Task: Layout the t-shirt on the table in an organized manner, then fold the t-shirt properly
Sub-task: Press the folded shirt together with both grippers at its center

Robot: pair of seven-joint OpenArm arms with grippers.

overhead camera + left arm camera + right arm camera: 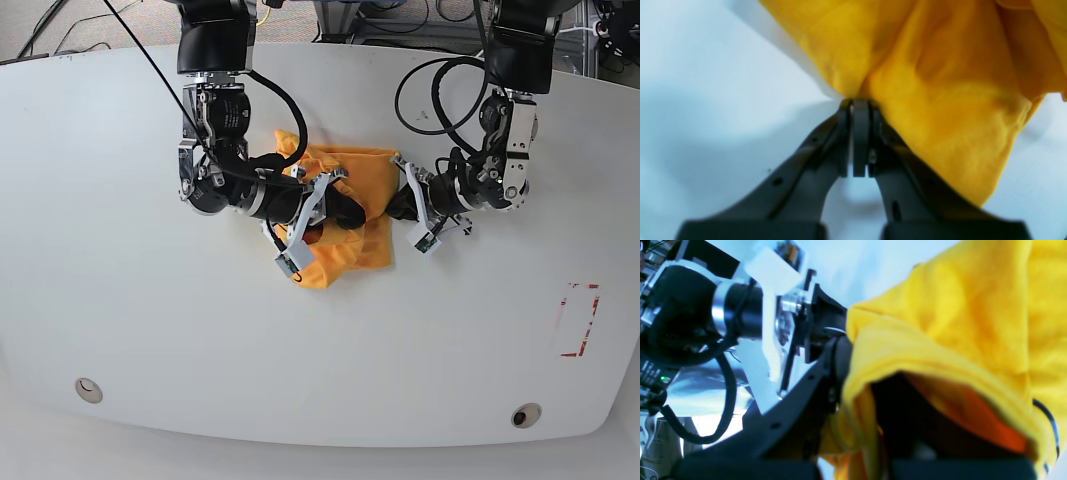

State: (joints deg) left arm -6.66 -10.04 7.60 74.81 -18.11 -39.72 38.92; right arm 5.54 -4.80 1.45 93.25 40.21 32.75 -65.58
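shirt [352, 195]: orange-yellow, bunched in a crumpled heap at upper centre of the base view, between the two arms; lies on the table [120, 320]; a loose flap hangs toward the lower centre of the heap

left gripper [860, 103]: frame right of the heap in base view; in the left wrist view its fingers [861, 140] are pressed together at centre frame, tips pinching a fold at the cloth's edge; cloth spreads away to the upper right, bare white surface to the left

right gripper [345, 212]: frame left of the heap in base view, reaching into it; in the right wrist view cloth drapes over the jaw at right and covers the tips; fingers closed on the shirt, contact point itself hidden by fabric

black line [1048, 420]: thin dark curve on the cloth, lower right of the right wrist view

red tape [578, 320]: rectangle outline at the right edge of the base view, well apart from the shirt

grommets [88, 389]: two, lower left and lower right
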